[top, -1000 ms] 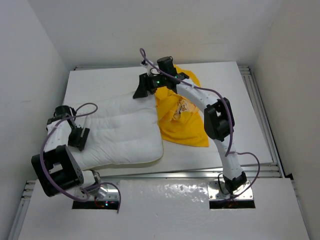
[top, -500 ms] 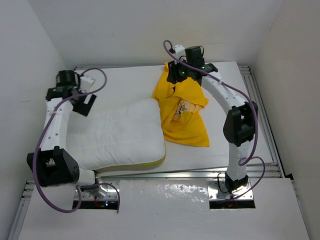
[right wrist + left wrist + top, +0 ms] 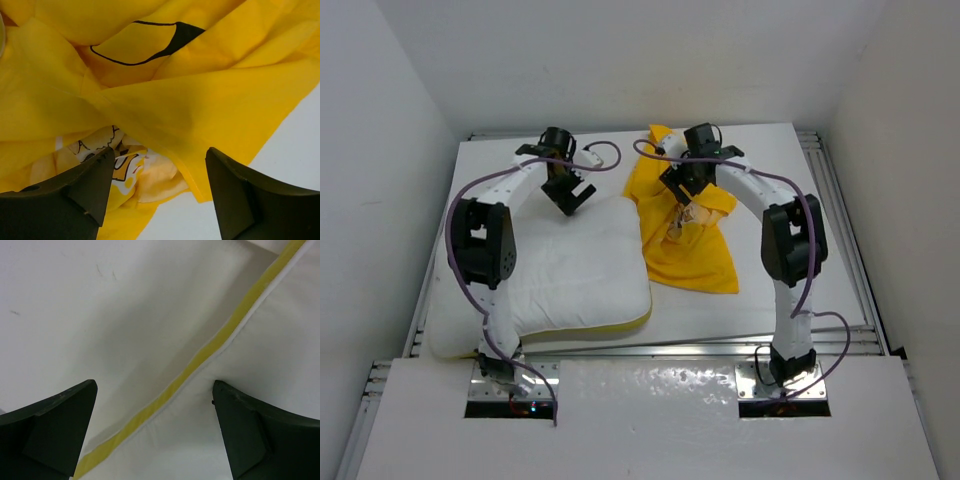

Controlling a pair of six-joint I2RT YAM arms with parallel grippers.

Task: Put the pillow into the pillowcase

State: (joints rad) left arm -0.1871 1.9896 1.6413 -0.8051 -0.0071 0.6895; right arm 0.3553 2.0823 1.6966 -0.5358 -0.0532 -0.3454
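Where the pillow lay: the pillow (image 3: pixel 560 270) rested flat on the left half of the surface (image 3: pixel 840 250), its long axis running roughly left to right and its right end touching the pillowcase.
Pillowcase: the pillowcase (image 3: pixel 690 245) lay crumpled just right of the pillow, its long axis running far to near. No view showed you which edge held the opening.
Left arm: your left fingers (image 3: pixel 568 196) hovered over the pillow's far edge, near its far right corner, spread wide and pinching nothing. In the wrist view a yellow strip (image 3: pixel 200 352) along the pillow's rim ran slantwise between them.
Right arm: your right fingers (image 3: pixel 682 186) hung over the far part of the pillowcase, held apart above loose folds with nothing pinched.
Deciding relation: the pillow's far right corner sat nearest your left arm, and the case's far folds lay directly under your right. Pillow and case met between the two arms.
Judgement: the pillow looked to be wholly outside the case. You would probably have needed the right fingers to find the mouth before the left fed the corner rightward.
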